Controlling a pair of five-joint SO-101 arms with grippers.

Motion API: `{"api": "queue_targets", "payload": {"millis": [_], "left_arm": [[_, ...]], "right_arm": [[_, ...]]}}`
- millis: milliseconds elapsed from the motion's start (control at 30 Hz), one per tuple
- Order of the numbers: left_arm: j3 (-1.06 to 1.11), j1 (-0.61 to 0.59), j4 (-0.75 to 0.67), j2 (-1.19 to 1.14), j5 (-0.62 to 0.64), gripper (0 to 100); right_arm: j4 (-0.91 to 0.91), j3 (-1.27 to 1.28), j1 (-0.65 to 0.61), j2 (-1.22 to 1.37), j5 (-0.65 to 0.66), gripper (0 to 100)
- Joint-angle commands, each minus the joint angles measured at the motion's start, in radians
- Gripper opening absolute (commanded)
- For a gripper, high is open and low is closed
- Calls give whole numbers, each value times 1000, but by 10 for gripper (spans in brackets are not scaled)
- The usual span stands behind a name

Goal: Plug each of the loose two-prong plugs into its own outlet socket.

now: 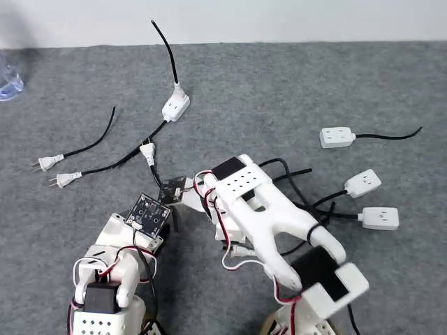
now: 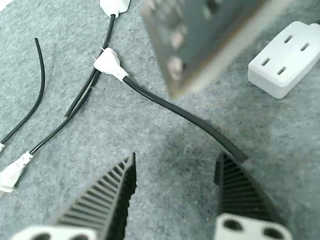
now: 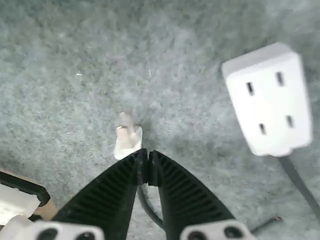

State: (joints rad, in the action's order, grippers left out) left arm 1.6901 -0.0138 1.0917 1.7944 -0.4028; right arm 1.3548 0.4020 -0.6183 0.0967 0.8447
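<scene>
Right hand shut near white plug

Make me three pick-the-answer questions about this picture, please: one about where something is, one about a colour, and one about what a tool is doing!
1. Where on the table do the farther loose plug and the nearer loose plug lie?
A. Side by side near the high view's left edge.
B. Between the sockets on the right.
C. On top of an arm.

2. What colour is the plug cord?
A. Red.
B. Black.
C. Yellow.

3. How is the right tool?
A. Wide open.
B. Shut on nothing.
C. Shut on the held plug.

Answers: 1 A, both lie together at the left; 2 B, it shows black against the grey table; 3 B, its tips meet with no plug between them.
</scene>
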Motion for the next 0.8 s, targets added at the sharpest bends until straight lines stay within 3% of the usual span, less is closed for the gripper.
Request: {"api": "queue_targets", "payload": {"millis": [0, 267, 767], "left_arm": [[-5, 6, -2, 8, 8, 236], [-5, 6, -3, 8, 8, 236], [-5, 6, -3, 8, 8, 236]], "right_arm": [[8, -54, 2, 19, 11, 9], [108, -38, -13, 22, 5, 9], [94, 49, -203, -36, -101, 9]]}}
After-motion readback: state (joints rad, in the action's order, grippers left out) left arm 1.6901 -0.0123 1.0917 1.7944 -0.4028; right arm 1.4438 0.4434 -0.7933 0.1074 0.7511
